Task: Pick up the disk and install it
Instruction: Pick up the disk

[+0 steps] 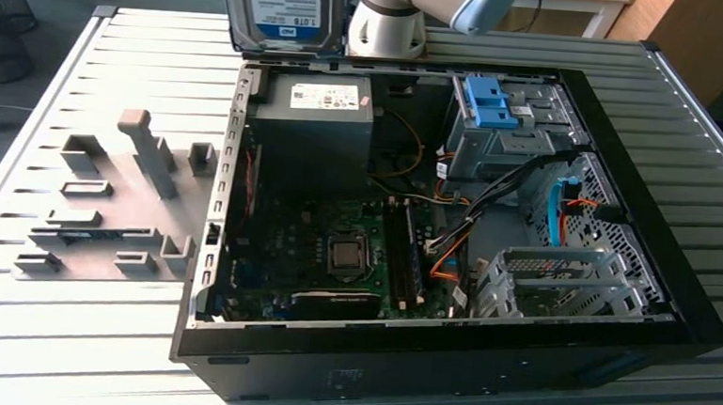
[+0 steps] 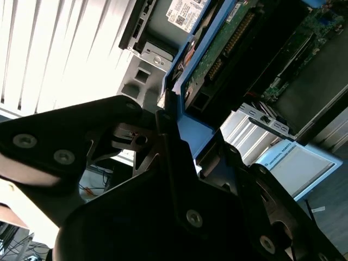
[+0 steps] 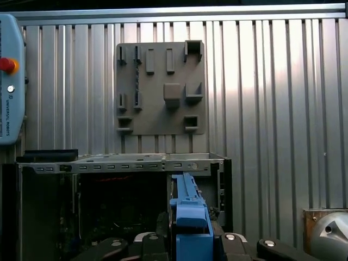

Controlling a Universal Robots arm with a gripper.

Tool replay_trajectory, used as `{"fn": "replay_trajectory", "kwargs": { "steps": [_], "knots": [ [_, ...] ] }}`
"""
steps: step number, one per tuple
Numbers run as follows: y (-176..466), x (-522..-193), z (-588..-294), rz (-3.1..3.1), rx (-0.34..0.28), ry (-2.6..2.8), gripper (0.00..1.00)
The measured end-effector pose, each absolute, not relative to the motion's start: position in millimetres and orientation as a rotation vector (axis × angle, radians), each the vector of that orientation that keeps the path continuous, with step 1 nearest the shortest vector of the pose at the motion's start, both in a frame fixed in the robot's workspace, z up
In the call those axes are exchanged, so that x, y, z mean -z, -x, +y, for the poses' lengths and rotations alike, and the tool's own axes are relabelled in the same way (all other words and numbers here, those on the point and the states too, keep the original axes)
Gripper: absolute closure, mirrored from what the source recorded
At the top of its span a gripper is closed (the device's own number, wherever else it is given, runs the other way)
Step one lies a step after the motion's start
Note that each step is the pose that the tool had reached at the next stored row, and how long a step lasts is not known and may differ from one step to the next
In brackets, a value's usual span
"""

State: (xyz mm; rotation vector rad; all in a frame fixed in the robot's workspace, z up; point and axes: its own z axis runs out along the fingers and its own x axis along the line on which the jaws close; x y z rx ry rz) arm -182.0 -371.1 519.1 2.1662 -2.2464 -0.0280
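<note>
The disk point(image 1: 283, 9) hangs upright in the air above the far edge of the open computer case point(image 1: 694, 317), its white-and-blue label facing the exterior view. In the second wrist view my gripper point(image 2: 168, 122) is shut on the disk, with black fingers point(image 2: 87, 130) pressed against a blue side rail point(image 2: 191, 130) and the drive's green circuit board point(image 2: 217, 54) beyond them. The first wrist view looks along the blue rail point(image 3: 190, 215) held in the gripper point(image 3: 190, 242), with the case's rim point(image 3: 119, 162) beneath.
Inside the case are a black power supply with a white sticker point(image 1: 309, 133), a motherboard point(image 1: 333, 248), loose cables and a drive cage holding a bare blue bracket point(image 1: 487, 102). A grey fixture board point(image 1: 110, 197) lies on the slatted metal table at the exterior view's left. The arm's base point(image 1: 385, 25) stands behind the case.
</note>
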Motion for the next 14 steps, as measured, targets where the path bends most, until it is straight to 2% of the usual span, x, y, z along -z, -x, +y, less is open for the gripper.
{"fn": "replay_trajectory", "kwargs": {
  "steps": [7,14],
  "knots": [
    [182.1,-519.0,-391.5,-2.246,0.028,-2.166,0.63],
    [173.7,-519.0,-395.5,-2.246,0.027,-2.165,0.63]
  ]
}}
